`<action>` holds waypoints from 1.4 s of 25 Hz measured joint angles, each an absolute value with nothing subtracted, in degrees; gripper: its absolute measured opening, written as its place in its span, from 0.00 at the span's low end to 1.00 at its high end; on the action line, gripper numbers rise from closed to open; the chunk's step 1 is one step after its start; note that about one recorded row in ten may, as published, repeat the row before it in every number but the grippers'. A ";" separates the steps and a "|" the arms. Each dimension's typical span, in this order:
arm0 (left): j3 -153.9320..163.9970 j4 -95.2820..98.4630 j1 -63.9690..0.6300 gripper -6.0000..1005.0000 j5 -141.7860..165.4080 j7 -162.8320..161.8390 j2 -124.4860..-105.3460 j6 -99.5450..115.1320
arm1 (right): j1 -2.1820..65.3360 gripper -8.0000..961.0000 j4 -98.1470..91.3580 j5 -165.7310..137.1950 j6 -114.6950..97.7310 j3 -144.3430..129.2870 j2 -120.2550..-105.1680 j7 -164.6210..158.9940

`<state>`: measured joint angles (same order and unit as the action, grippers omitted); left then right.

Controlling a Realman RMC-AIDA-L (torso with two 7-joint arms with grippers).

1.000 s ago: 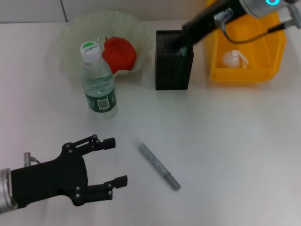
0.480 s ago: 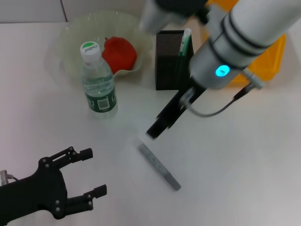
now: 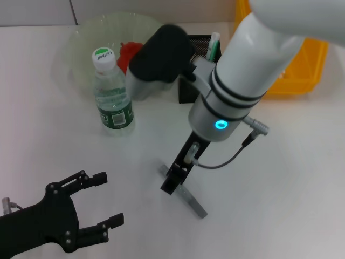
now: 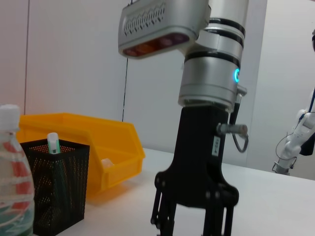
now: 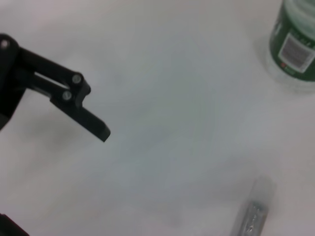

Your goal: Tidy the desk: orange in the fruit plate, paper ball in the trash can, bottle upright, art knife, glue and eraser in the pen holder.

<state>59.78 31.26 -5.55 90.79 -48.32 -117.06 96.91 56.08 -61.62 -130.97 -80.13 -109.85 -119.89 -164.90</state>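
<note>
White right arm (image 3: 253, 70), cyan light ring, black tool (image 3: 177, 178).

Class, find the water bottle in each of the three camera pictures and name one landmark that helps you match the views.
Head view: the water bottle stands upright in front of the fruit plate, left of the pen holder.
Left wrist view: only the water bottle's edge shows, beside the pen holder.
Right wrist view: only its lower labelled part shows in a corner.
Shared landmark: the pen holder appears in the head and left wrist views.

A white desk (image 3: 302, 178) spreads beneath everything — bare on its near right side. A second robot (image 4: 300, 142) stands in the far background — white, beside a pale wall (image 4: 74, 64).
</note>
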 joint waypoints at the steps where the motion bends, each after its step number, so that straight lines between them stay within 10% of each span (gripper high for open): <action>1: 59.78 31.26 -5.55 0.84 90.79 -48.32 -117.06 96.91 | 56.35 0.67 -61.12 -130.74 -79.51 -111.05 -119.89 -165.22; 16: 60.11 31.20 -6.44 0.84 90.79 -48.25 -117.20 96.83 | 57.83 0.66 -55.86 -130.40 -75.14 -116.25 -119.88 -166.11; 35: 60.20 31.20 -7.09 0.84 90.79 -48.25 -117.65 96.00 | 59.71 0.32 -52.66 -128.91 -74.94 -118.41 -119.88 -166.20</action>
<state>60.20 31.20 -7.09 90.79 -48.25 -117.65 96.00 59.71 -52.66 -128.91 -74.94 -118.41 -119.88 -166.20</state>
